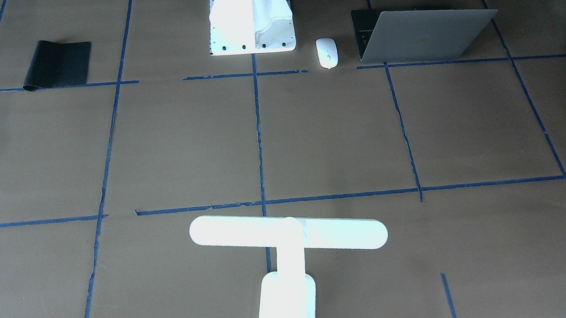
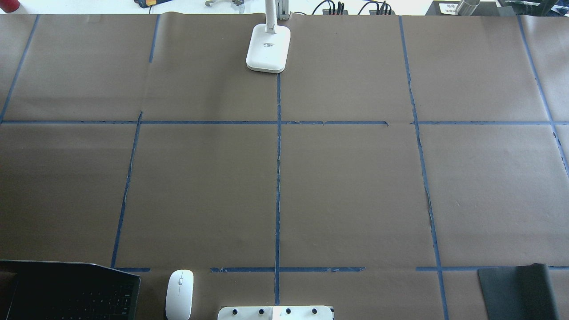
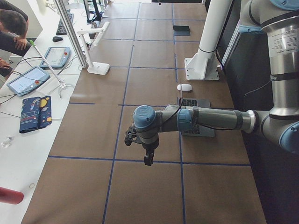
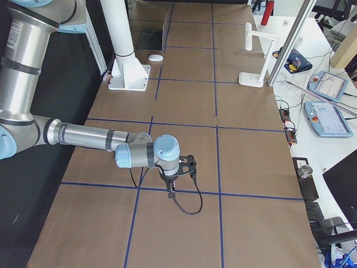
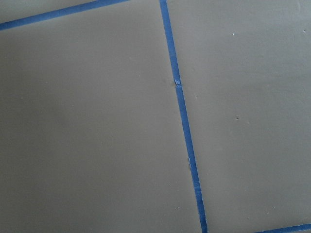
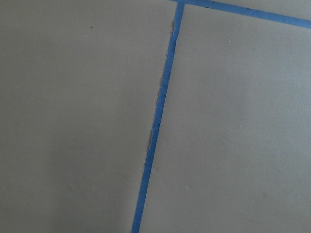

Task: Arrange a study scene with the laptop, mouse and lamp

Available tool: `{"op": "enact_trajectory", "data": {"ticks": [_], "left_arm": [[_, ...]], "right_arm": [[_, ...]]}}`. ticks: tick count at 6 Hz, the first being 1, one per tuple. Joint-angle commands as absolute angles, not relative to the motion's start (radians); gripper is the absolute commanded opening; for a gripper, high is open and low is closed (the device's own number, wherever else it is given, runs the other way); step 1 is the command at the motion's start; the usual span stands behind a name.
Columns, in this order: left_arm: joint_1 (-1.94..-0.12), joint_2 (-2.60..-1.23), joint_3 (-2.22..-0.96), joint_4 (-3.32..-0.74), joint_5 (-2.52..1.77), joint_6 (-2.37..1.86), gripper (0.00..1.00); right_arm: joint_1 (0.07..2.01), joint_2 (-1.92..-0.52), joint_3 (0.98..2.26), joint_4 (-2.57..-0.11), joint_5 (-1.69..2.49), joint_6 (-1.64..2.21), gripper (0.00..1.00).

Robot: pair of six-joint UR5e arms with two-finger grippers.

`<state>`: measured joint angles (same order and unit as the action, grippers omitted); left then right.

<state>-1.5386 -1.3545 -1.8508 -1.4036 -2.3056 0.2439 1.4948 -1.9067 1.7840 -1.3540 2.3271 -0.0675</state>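
The laptop (image 1: 426, 35) stands open at the robot's near left, its keyboard showing in the overhead view (image 2: 66, 291). The white mouse (image 1: 326, 52) lies just beside it, toward the white mount (image 2: 179, 293). The white T-shaped lamp (image 1: 287, 236) stands upright at the far middle edge of the table (image 2: 268, 48). My left gripper (image 3: 147, 160) hangs over the taped grid toward the table's left end; it shows only in the left side view. My right gripper (image 4: 170, 194) hangs likewise, showing only in the right side view. I cannot tell whether either is open or shut.
The white bolted mount (image 1: 252, 25) stands at the near middle edge. A flat black mat (image 1: 57, 64) lies at the robot's near right (image 2: 518, 291). Blue tape lines (image 2: 278, 178) grid the brown paper. Both wrist views show only paper and tape.
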Motion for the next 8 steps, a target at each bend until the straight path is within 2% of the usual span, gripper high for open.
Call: {"op": "enact_trajectory", "data": {"ticks": [1,5,8], "left_arm": [[-1.537,-1.353,-1.852,-1.404,-2.306,0.245,1.00],[-1.536,-1.388,-1.867,-1.410,-2.309,0.238,1.00],[-1.539,-1.434,-1.968,-1.420,-2.421,0.186,1.00]], "right_arm": [[1.496,-1.907,1.784,-1.355,2.327,-0.067,1.00],[1.496,-1.905,1.792,-1.353,2.333,-0.064,1.00],[1.496,-1.904,1.793,-1.351,2.333,-0.066,1.00]]}}
